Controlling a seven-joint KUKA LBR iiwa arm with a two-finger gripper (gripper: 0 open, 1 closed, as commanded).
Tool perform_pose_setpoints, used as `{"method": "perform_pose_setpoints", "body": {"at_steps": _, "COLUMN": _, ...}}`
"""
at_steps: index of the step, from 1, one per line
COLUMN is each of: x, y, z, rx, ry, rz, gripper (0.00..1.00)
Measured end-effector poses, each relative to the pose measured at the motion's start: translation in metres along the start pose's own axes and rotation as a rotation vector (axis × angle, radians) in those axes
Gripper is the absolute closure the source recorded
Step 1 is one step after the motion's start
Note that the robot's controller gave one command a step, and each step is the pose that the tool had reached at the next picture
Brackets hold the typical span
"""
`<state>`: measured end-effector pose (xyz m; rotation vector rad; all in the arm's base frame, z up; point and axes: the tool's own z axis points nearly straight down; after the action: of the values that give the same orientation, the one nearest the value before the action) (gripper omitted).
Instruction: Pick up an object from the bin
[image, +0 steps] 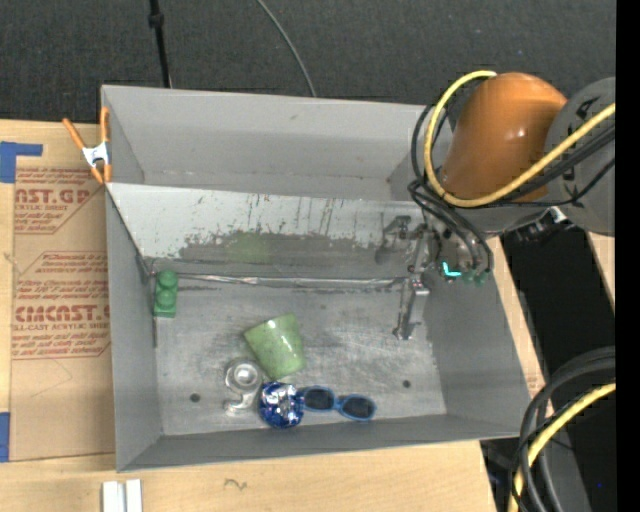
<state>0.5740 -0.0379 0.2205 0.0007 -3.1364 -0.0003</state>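
End effector low, rt side of bin

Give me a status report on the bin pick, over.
Claw over the floor at the right side of the bin, touching no thing. Green cup toward the view's left, untouched. Nothing between them.

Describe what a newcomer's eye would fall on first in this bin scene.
The arm's orange cover at the upper right stands out most, with the gripper hanging below it over bare floor on the right side of the bin. Next comes the cluster near the front wall: a pale green cup on its side, a blue ball and blue sunglasses.
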Motion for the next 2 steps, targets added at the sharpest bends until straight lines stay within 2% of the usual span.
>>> {"method": "perform_pose_setpoints", "body": {"at_steps": 1, "x": 0.065, "y": 0.035, "z": 0.055, "rx": -0.002, "ry": 0.004, "rz": -0.056, "gripper": 0.00}}
{"method": "perform_pose_setpoints", "body": {"at_steps": 2, "x": 0.078, "y": 0.072, "z": 0.148, "rx": 0.002, "ry": -0.022, "rz": -0.277, "gripper": 0.00}}
